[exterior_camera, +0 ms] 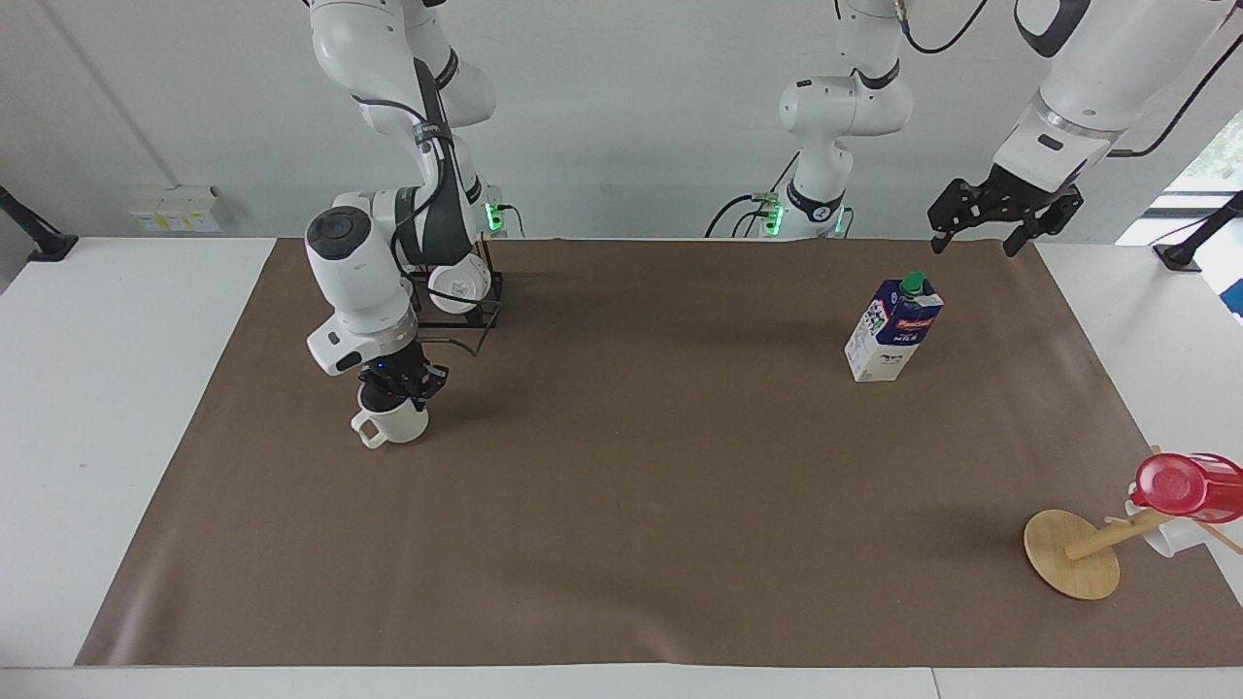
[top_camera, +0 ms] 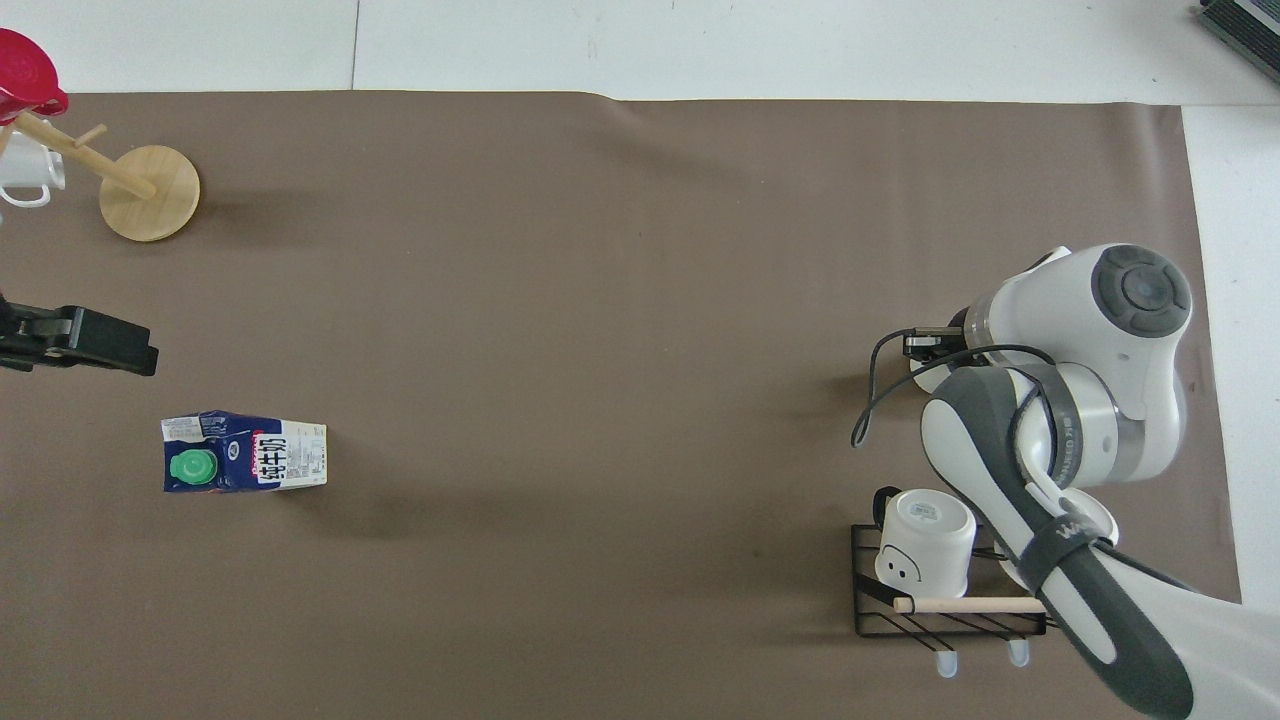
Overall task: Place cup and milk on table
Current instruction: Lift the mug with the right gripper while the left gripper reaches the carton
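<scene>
The right gripper is clamped on the rim of the cup, which sits on or just above the brown sheet toward the right arm's end of the tabletop. The cup should be kept upright and carried low and slow. The left gripper is spread wide, empty, raised near the milk, which stands upright on the sheet.

milk upright, white mug racked
</scene>
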Robot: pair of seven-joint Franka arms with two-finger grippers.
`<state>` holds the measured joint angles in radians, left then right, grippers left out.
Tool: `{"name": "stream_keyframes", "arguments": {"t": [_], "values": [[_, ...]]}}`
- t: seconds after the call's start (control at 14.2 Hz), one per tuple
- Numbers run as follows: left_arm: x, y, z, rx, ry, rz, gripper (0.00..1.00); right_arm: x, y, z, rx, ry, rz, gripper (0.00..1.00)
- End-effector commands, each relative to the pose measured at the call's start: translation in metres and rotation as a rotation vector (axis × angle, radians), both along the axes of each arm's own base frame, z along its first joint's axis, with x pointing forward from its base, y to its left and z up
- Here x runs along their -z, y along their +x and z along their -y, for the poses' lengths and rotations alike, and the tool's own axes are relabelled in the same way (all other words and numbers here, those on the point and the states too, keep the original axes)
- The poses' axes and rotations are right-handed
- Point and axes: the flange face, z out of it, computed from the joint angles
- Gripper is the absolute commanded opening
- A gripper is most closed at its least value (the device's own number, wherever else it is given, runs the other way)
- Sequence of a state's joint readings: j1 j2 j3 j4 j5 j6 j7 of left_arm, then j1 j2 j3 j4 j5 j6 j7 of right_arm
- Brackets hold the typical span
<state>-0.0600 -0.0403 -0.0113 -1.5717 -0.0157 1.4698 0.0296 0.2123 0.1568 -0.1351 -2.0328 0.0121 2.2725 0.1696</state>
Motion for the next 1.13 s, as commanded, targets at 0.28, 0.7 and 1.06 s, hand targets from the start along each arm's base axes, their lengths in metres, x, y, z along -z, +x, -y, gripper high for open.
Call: {"name": "stream_keyframes", "arguments": {"t": [0.28,0.7,1.06], "values": [[0.010,-0.022,0.001,-0.003,-0.002,-0.012,1.00,-0.084,0.006,-0.012,0.031,0.009,-0.027,0.00],[0.035,-0.060,-0.001,0.006,-0.007,0.046,1.00,-0.093,-0.008,-0.099,0.052,0.006,-0.041,0.00],[0.044,-0.072,0.007,0.033,-0.010,0.115,1.00,-0.077,-0.022,-0.197,0.107,0.010,-0.039,0.00]]}}
